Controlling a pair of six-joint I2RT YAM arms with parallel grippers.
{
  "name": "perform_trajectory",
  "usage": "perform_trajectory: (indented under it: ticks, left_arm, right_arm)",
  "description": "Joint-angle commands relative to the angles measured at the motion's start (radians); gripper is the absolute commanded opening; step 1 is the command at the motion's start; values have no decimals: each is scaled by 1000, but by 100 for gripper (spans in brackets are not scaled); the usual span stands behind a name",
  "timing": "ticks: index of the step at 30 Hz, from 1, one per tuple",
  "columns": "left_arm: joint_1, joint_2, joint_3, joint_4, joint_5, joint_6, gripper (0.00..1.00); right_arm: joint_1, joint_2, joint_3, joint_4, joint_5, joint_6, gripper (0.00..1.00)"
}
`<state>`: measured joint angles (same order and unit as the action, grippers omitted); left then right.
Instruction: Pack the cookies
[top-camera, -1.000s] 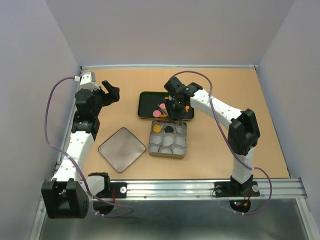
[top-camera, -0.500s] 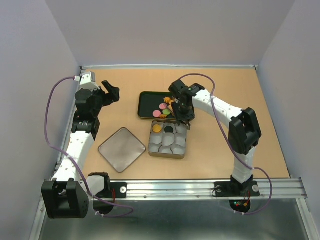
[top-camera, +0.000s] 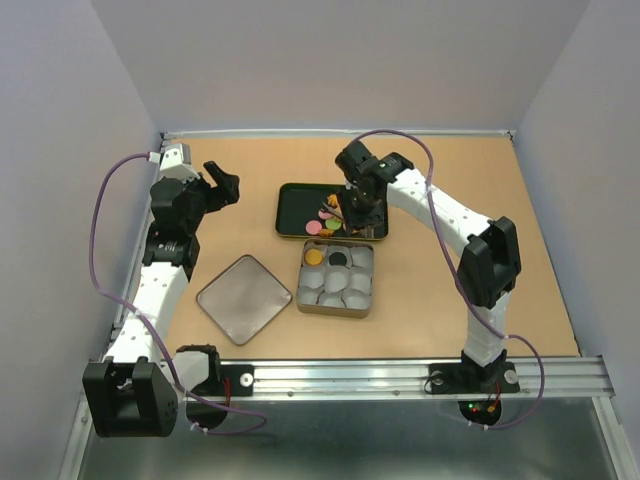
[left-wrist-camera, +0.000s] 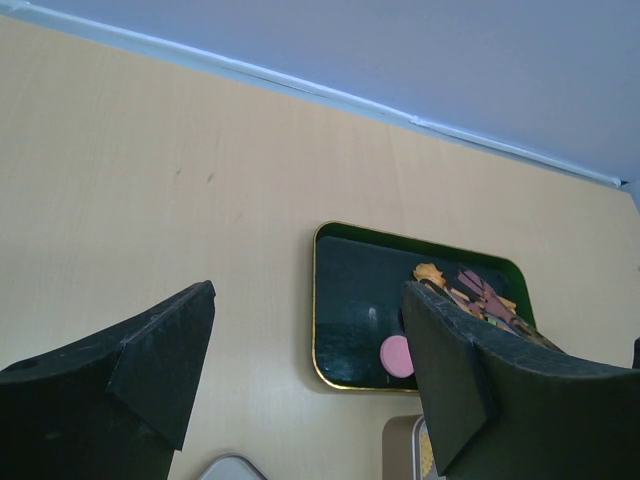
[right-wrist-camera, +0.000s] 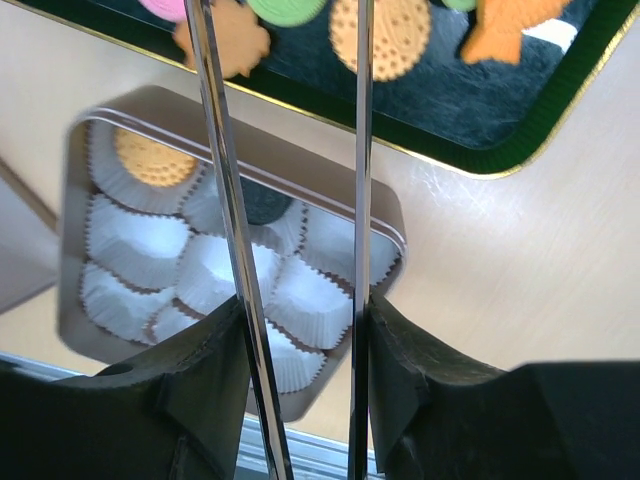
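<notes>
since the cookies (top-camera: 314, 227) lying in the green tray (top-camera: 292, 215) look light, thin and brittle, pinch one lightly across its edges; your right gripper (right-wrist-camera: 300, 340) clasps the tongs (right-wrist-camera: 226, 200), prongs apart, while the left gripper (left-wrist-camera: 310, 300) gapes empty.
</notes>
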<state>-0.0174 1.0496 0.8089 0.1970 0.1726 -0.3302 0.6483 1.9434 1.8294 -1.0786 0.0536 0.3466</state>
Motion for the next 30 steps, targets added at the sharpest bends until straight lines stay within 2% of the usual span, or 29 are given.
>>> perform_trajectory:
  ticks: [1, 10, 18, 23, 30]
  left_arm:
    - [5, -25, 1, 32, 10, 7, 86]
    - [5, -25, 1, 35, 16, 3, 86]
    - [5, -22, 3, 33, 15, 5, 86]
    - [5, -17, 6, 35, 18, 5, 86]
    - [5, -20, 0, 35, 18, 3, 86]
  right_arm:
    - [2, -46, -42, -46, 75, 6, 49]
    - [2, -101, -139, -46, 104, 35, 49]
    - [2, -149, -145, -47, 16, 48, 48]
    - [2, -169, -211, -37, -44, 55, 46]
    - [2, -152, -223, -7, -18, 54, 45]
